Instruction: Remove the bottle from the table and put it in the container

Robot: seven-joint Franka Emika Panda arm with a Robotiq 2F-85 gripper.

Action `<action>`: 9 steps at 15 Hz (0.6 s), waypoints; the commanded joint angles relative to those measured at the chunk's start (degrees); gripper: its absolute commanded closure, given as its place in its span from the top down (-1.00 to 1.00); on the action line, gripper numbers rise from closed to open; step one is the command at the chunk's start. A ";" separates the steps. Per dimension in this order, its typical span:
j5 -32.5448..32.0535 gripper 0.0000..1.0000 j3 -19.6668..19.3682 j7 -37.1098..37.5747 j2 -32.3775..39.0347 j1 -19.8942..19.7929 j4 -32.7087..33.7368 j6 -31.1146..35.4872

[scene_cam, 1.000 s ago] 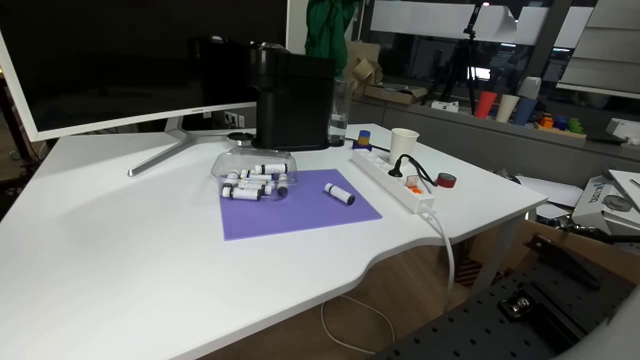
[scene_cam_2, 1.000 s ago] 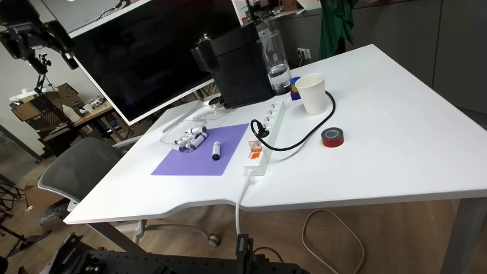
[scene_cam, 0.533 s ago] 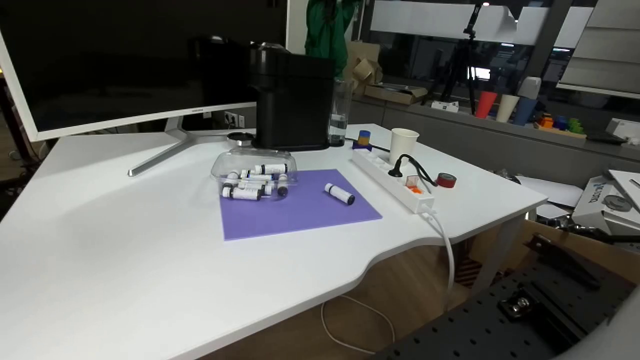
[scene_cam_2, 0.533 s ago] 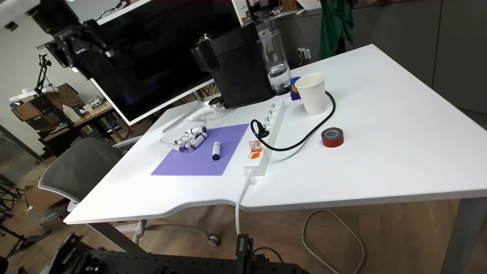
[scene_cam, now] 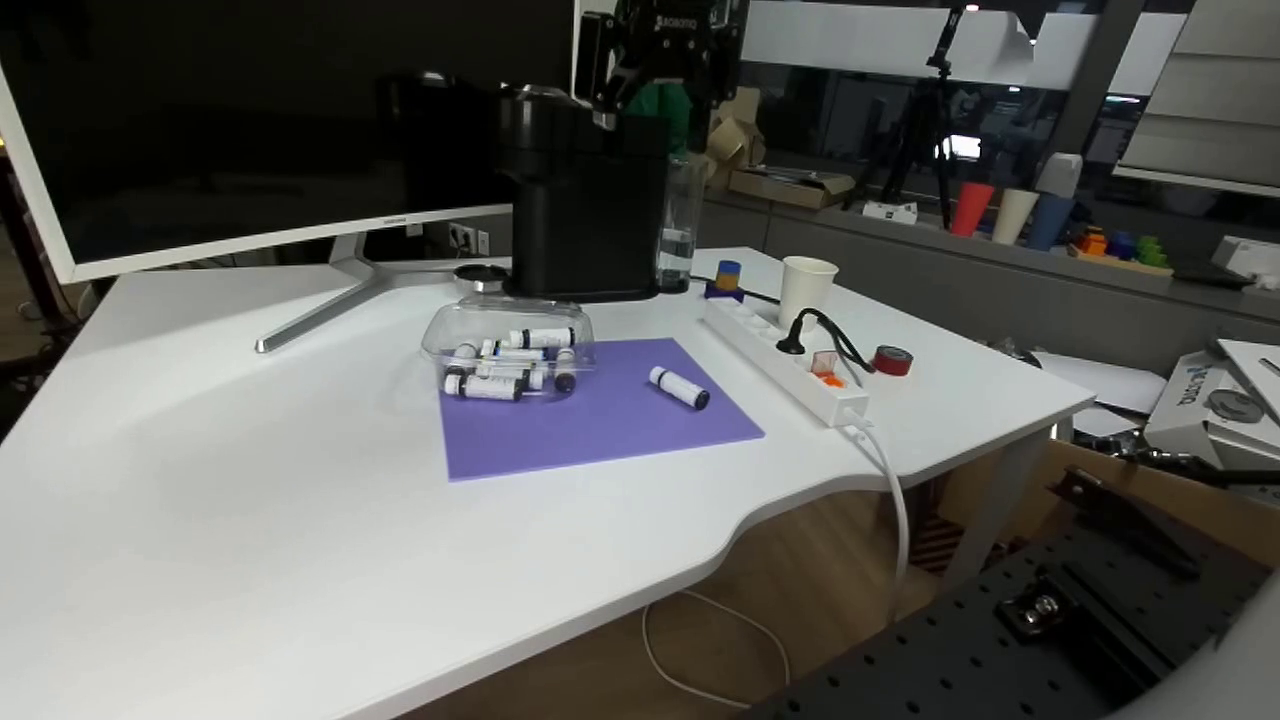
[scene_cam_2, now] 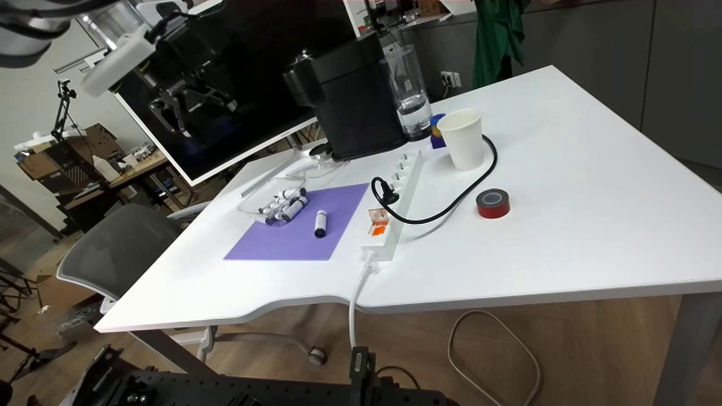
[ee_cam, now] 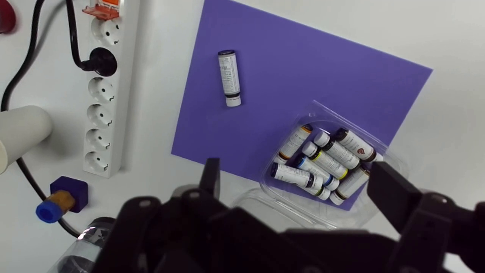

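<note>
Black two-finger gripper (ee_cam: pixel 297 172) is up in the air over the white table (scene_cam: pixel 250 480), spread wide from what I can see. Small white cylindrical bottle with a dark end (ee_cam: pixel 230 77) is lying on the flat purple mat (ee_cam: pixel 295 64), near the shallow clear plastic tray (ee_cam: pixel 346 217) holding similar little bottles (ee_cam: pixel 329 165).

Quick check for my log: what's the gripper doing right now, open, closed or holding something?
Gripper: open, its fingers spread well apart, holding nothing.
</note>
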 commanded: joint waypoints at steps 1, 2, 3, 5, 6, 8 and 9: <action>-0.11 1.00 -0.66 0.09 -0.07 0.82 0.10 -0.18; -0.10 1.00 -0.61 0.09 -0.32 0.98 0.11 -0.24; -0.09 1.00 -0.59 0.09 -0.57 1.04 0.11 -0.28; -0.18 1.00 -0.59 -0.12 -0.47 1.13 -0.16 -0.64; -0.38 1.00 -0.90 -0.27 0.39 0.83 -0.27 -0.30; -1.11 1.00 -2.04 -1.15 3.00 -0.20 -0.86 1.85; -1.10 1.00 -2.78 -1.52 4.34 -0.68 -0.97 2.44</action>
